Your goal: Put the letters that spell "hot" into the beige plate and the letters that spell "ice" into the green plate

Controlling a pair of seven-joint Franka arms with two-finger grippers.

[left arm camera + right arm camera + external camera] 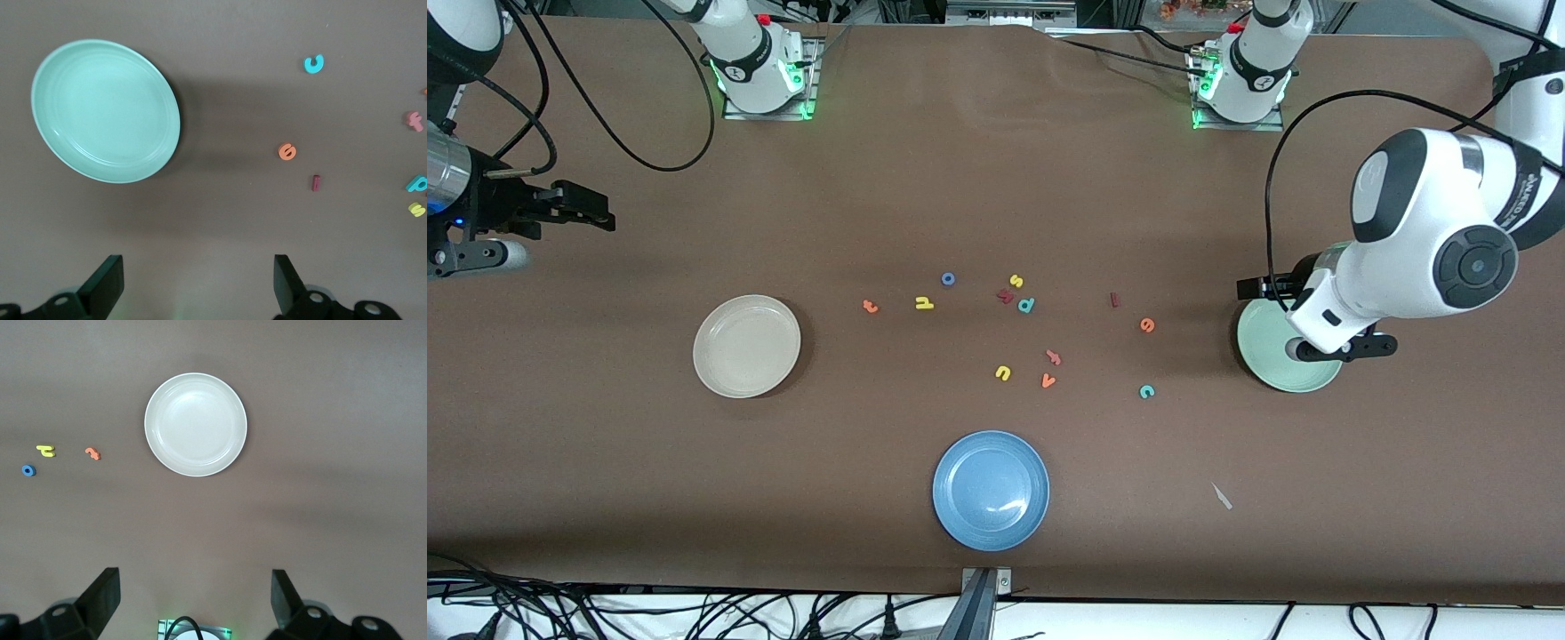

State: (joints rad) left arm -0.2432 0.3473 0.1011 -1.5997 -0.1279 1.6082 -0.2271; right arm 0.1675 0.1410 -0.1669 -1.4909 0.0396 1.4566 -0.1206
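Foam letters lie flat on the matte brown surface [996, 178]: yellow "h" [924, 303], blue ring "o" [948, 279] and orange "t" [870, 307] toward the smooth, round, raised-rim beige plate [746, 346]; dark red bar "i" [1113, 300], orange "e" [1147, 326] and teal "c" [1146, 391] toward the green plate [1280, 378]. Both plates hold nothing. All views show the fingers: the left gripper [197, 283] beside the green plate and the right gripper [193, 597] at its end of the surface hang spread apart.

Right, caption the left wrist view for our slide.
Open left gripper over brown table beside empty round mint-green plate.
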